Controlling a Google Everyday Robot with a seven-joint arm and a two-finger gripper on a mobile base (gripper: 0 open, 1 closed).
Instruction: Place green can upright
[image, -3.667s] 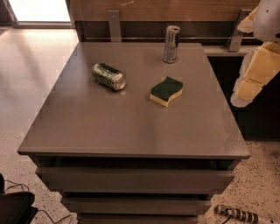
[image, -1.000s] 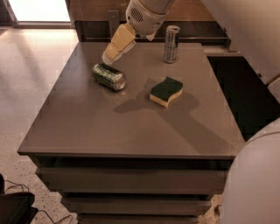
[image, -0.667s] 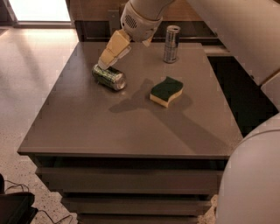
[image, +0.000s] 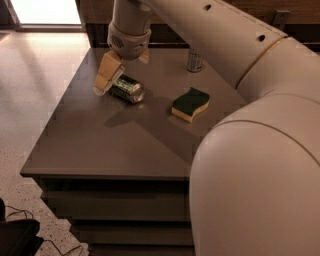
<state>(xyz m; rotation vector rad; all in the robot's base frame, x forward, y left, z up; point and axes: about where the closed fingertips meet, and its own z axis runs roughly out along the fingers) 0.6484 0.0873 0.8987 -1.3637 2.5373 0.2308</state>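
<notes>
The green can (image: 129, 89) lies on its side on the grey table (image: 105, 150), at the far left of the top. It is dark green with pale markings, and a shiny silver end faces right. My gripper (image: 125, 67) hangs right over the can's left end. It is open: one cream finger (image: 107, 74) is down at the can's left end and hides it, and the other finger (image: 144, 57) shows behind the can. I cannot tell whether the fingers touch the can.
A green and yellow sponge (image: 190, 104) lies right of the can. A taller silver can (image: 194, 60) stands at the table's far edge, partly hidden by my arm. My arm (image: 250, 150) fills the right side of the view.
My gripper has moved down and to the left, from above the can to its left end. The can, the sponge and the silver can have not moved.
</notes>
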